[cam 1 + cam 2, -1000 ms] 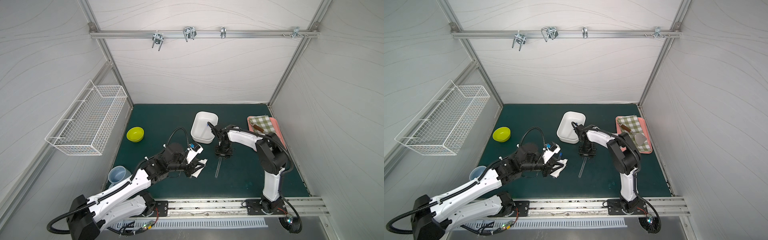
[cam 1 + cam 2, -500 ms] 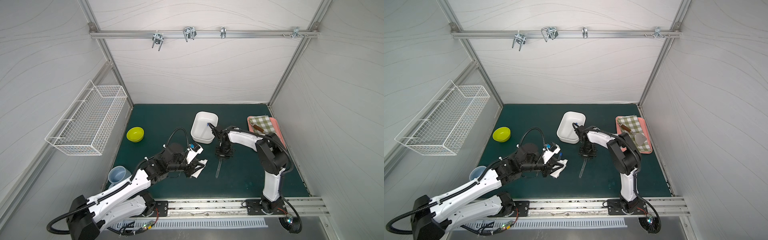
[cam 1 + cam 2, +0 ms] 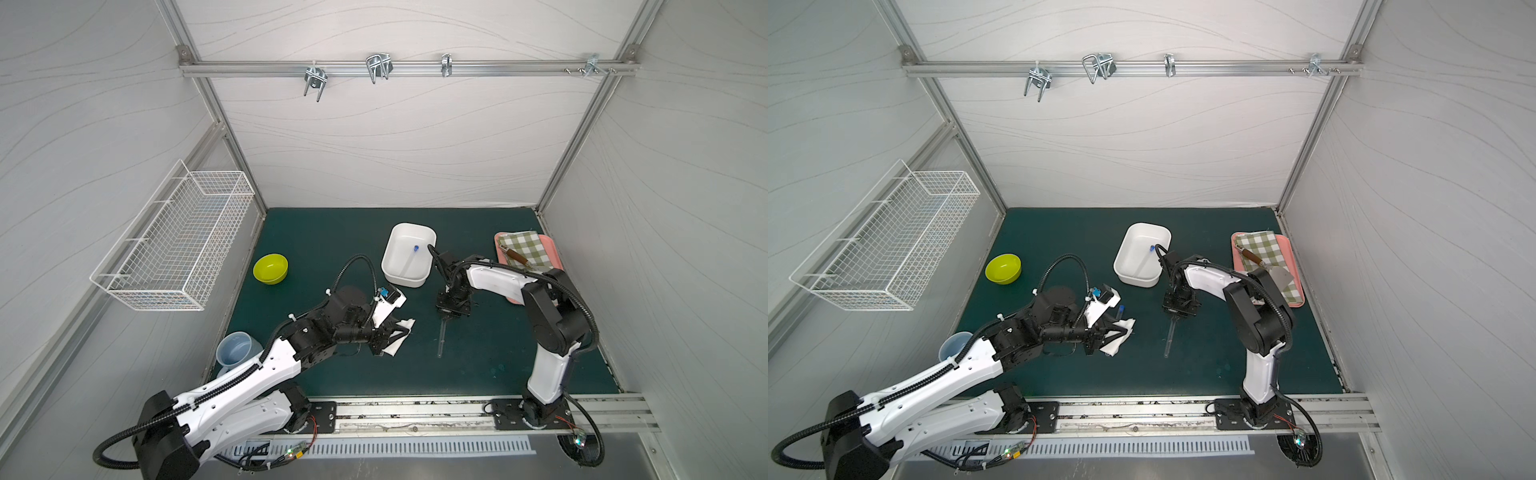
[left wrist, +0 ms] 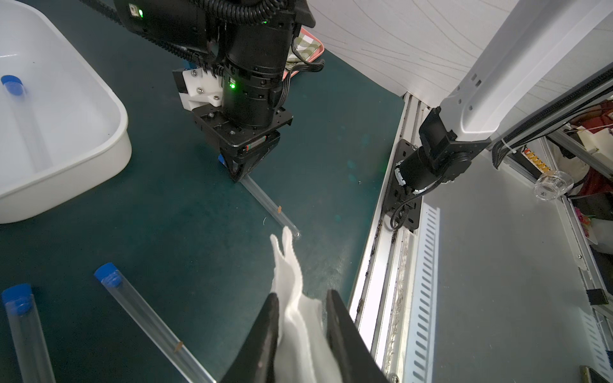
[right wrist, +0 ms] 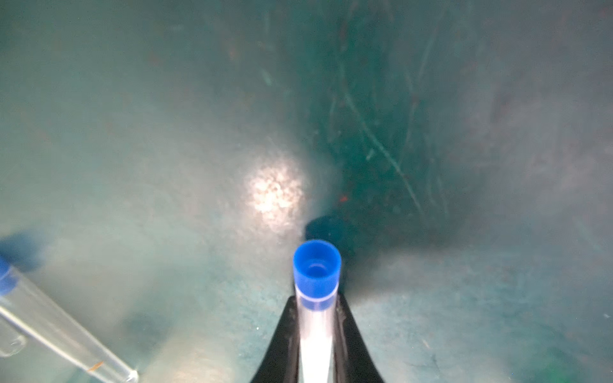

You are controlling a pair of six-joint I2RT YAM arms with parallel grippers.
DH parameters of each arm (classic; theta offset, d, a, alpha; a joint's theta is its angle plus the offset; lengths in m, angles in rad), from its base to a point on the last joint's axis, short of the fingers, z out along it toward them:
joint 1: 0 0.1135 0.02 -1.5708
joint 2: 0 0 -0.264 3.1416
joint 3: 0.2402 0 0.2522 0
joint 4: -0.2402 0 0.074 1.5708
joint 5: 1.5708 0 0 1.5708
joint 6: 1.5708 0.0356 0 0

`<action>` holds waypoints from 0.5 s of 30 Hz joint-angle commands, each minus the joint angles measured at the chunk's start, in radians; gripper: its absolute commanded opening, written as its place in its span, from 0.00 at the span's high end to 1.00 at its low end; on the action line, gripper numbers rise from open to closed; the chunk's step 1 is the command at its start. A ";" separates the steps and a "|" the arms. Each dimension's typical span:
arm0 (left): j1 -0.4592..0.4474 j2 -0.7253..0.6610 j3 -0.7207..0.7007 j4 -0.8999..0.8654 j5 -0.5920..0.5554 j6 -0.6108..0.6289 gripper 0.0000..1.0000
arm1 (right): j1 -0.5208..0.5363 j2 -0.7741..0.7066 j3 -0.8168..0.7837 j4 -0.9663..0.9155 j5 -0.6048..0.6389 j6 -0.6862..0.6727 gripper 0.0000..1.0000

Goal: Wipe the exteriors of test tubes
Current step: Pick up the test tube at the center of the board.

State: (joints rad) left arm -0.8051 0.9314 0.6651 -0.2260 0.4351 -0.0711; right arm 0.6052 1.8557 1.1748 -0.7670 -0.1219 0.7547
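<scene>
Pickup step — right claw [image 5: 315, 303] clamped on test tube [image 5: 315, 345] lying on worktop [image 4: 166, 225], left claw [image 4: 302, 296] gripping cloth [image 4: 288, 265] — next calls for lifting tube to meet cloth.

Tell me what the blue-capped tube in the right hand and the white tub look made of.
Slim clear blue-capped tube: see-through, glossy, glass or clear plastic; cannot tell which. Rectangular white tub: opaque, smooth, rounded corners, likely plastic.

Item list:
- 1 left gripper [image 4: 302, 296], jaws pinching 1 white cloth [image 4: 288, 265].
- 1 right gripper [image 4: 237, 175], tips gripping 1 test tube [image 4: 269, 206] that lies on the green mat [image 4: 166, 205].
- 2 blue-capped tubes [image 4: 146, 323], loose on the mat, near each other.
- 1 white tub [image 4: 123, 119] holding 1 capped tube [image 4: 23, 116].
</scene>
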 commanded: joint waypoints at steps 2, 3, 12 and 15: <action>0.004 -0.008 0.002 0.032 0.016 0.013 0.73 | -0.009 0.029 -0.085 0.040 -0.015 0.049 0.88; 0.004 -0.007 0.003 0.032 0.016 0.012 0.73 | -0.010 0.021 -0.093 0.058 -0.030 0.057 0.88; 0.004 0.009 0.014 0.009 0.008 0.001 0.72 | -0.028 -0.151 -0.138 0.201 -0.140 0.136 0.89; 0.004 0.028 0.029 0.001 0.006 0.004 0.72 | -0.037 -0.207 -0.146 0.230 -0.165 0.155 0.89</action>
State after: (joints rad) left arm -0.8051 0.9451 0.6655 -0.2295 0.4347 -0.0719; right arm 0.5785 1.7161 1.0302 -0.5896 -0.2417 0.8555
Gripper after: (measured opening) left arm 0.276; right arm 0.171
